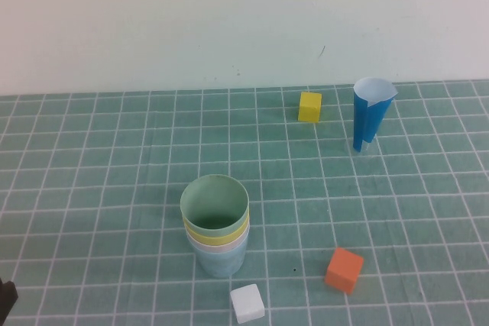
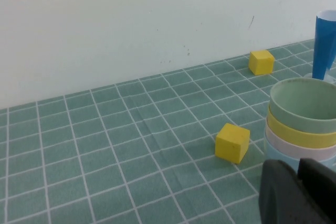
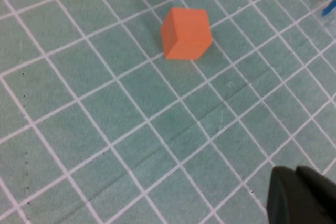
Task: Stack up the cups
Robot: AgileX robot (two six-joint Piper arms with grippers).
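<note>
The four cups [image 1: 215, 223] stand nested in one upright stack on the near middle of the mat: green on top, then yellow, pink, and light blue at the bottom. The stack also shows in the left wrist view [image 2: 302, 124]. My left gripper [image 2: 300, 182] is shut and empty, raised well above the table; in the high view only a dark bit of the left gripper [image 1: 6, 297] shows at the near left corner. My right gripper [image 3: 296, 192] is shut and empty above the mat near the orange cube [image 3: 185, 33]; it is out of the high view.
A tall dark-blue cone cup [image 1: 371, 112] stands at the far right, with a yellow cube [image 1: 309, 106] to its left. An orange cube [image 1: 344, 269] and a white cube [image 1: 247, 303] lie near the stack. Another yellow cube [image 2: 232, 141] shows only in the left wrist view.
</note>
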